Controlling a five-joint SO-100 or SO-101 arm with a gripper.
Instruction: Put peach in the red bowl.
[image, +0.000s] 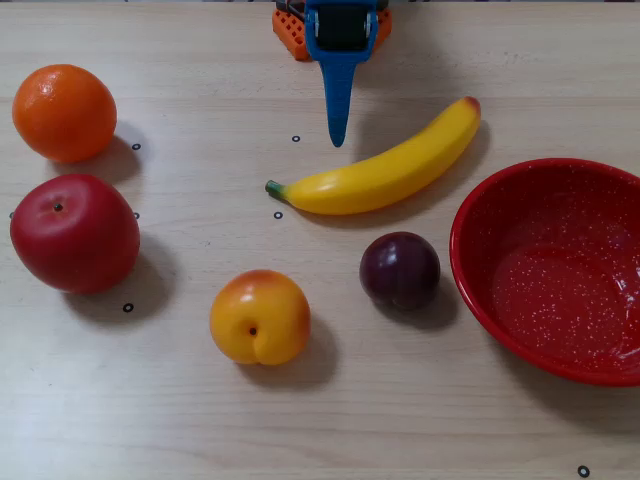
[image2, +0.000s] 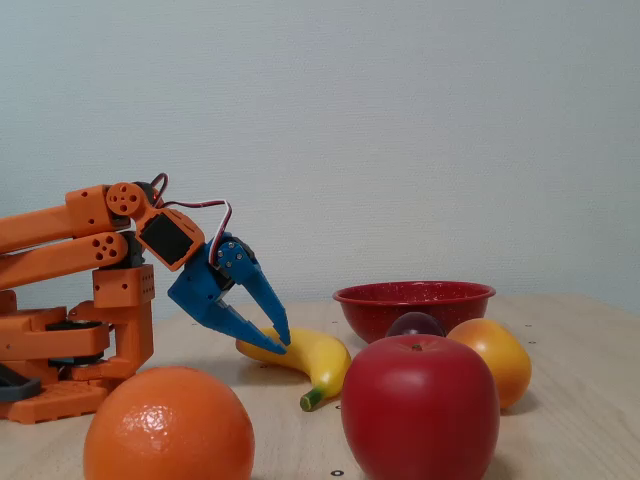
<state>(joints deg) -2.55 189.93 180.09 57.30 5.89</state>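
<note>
The peach (image: 259, 317), yellow-orange with a reddish blush, lies on the wooden table in front of the arm, apart from every other fruit. In the side-on fixed view the peach (image2: 497, 358) peeks out behind the apple. At the right edge stands the red bowl (image: 560, 280), glossy and speckled, with nothing in it; from the side the bowl (image2: 415, 300) stands at the back. My blue gripper (image: 338, 138) hangs far from the peach, by the banana, pointing down at the table. Seen from the side, the gripper (image2: 283, 343) is shut on nothing, its tips meeting.
A yellow banana (image: 385, 172) lies between gripper and bowl. A dark plum (image: 400, 270) sits just left of the bowl. A red apple (image: 74, 232) and an orange (image: 64, 112) stand at the left. The orange arm base (image2: 60, 350) is at the table's far edge.
</note>
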